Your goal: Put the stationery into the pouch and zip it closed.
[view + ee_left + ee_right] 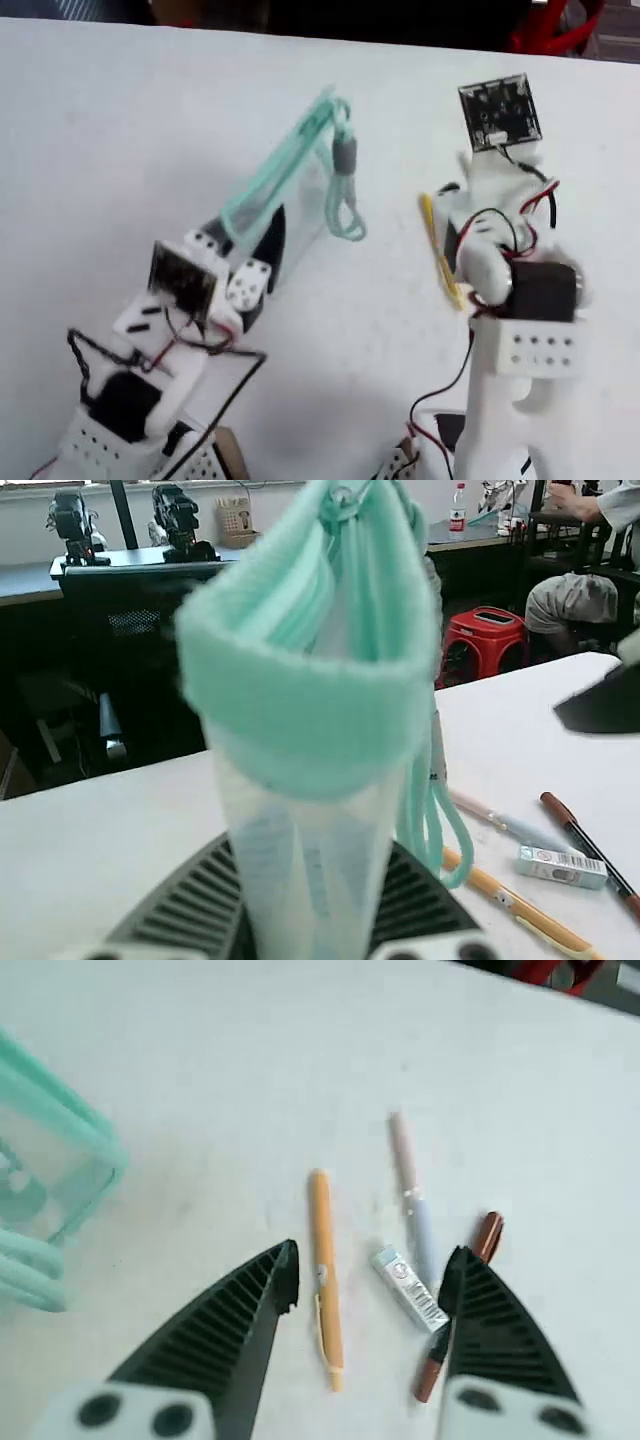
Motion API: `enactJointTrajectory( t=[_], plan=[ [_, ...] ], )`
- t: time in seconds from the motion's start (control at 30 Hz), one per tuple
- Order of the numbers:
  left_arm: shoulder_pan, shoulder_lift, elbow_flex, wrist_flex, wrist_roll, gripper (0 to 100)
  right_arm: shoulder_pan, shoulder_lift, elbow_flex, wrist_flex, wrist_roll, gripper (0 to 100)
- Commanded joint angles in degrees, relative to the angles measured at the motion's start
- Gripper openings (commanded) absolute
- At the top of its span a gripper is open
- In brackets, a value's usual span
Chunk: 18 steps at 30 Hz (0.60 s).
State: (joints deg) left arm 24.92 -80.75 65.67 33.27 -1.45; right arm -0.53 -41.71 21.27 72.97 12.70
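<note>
Pouch (290,190), clear-walled with mint-green trim, stands on its long edge near the middle of the white surface (120,120), running from the left arm's side toward the far edge. The left tool (262,255) is clamped on the near end of it, with one black ridged jaw on each side of the clear wall, and holds it upright. In the left wrist view the mint rim at the top looks spread into a loop, so the mouth seems parted at that end. A mint cord (347,205) hangs from the far end of the pouch and curls down onto the surface. Well apart from the pouch, nearer the right edge of the surface, the right tool (375,1260) hangs with its jaws wide apart and nothing between them. Beneath it lie an orange pen (325,1270), a small eraser (408,1290) near it, a pale pen (410,1195) whose end reaches the eraser, and a brown pen (487,1237) on the outer side, partly hidden behind one jaw. The orange and pale pens lie roughly parallel, the brown one slanted the other way. In the high view the right arm (520,290) covers most of them, and the orange pen shows just beside it.
</note>
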Motion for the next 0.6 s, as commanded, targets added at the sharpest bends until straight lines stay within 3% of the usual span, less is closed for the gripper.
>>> enactJointTrajectory(
  t=[0.0,0.27,0.43,0.57],
  plan=[
    [0.3,12.6,-9.6,0.0,4.0,2,0.7,-2.2,9.8,-7.1,-4.0,22.5],
    [0.7,21.6,-8.6,-4.7,4.3,2,1.0,-2.9,37.6,-36.4,-9.8,22.5],
    [0.7,21.7,-1.1,-13.7,4.2,2,2.4,-2.3,38.7,-37.9,-9.8,22.5],
    [0.4,21.4,1.2,-11.4,4.5,11,2.2,-2.3,40.2,-39.0,-9.9,22.5]
  ],
)
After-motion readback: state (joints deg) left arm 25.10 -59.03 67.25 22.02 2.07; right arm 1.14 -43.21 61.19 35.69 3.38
